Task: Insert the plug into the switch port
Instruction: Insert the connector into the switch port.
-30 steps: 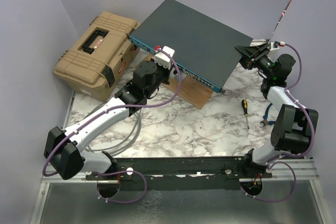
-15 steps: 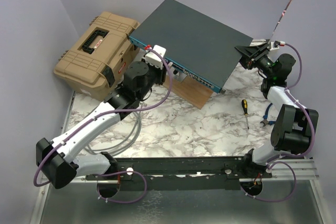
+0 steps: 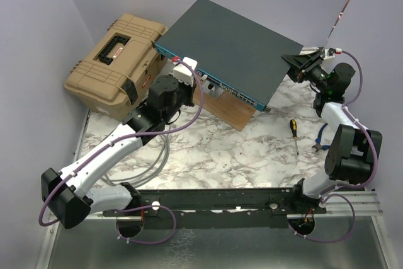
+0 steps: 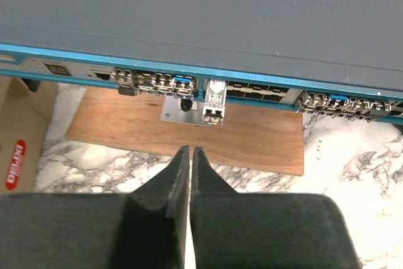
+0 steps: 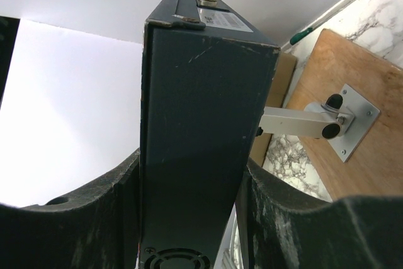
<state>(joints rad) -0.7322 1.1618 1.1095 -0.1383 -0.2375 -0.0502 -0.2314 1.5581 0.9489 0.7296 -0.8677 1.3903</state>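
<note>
The switch (image 3: 233, 48) is a flat dark grey-teal box propped at a tilt on a mount. Its blue port face (image 4: 75, 70) runs across the left wrist view. A small silver plug (image 4: 215, 100) sticks out of one socket near the middle of the row. My left gripper (image 4: 189, 150) is shut and empty, a short way back from the plug and slightly left of it. In the top view it (image 3: 196, 83) sits by the port face. My right gripper (image 5: 189, 177) is shut on the switch's far edge (image 5: 195, 105), one finger on each flat side; it also shows in the top view (image 3: 297, 66).
A tan toolbox (image 3: 116, 64) stands left of the switch. A wooden board (image 3: 228, 113) with a metal bracket (image 4: 181, 110) lies under the switch. A screwdriver (image 3: 293, 135) and pliers (image 3: 320, 140) lie at the right. Grey cable loops (image 3: 157, 154) lie under my left arm.
My left gripper has moved left along the port face and drawn back a little. The switch and my right arm have not moved.
</note>
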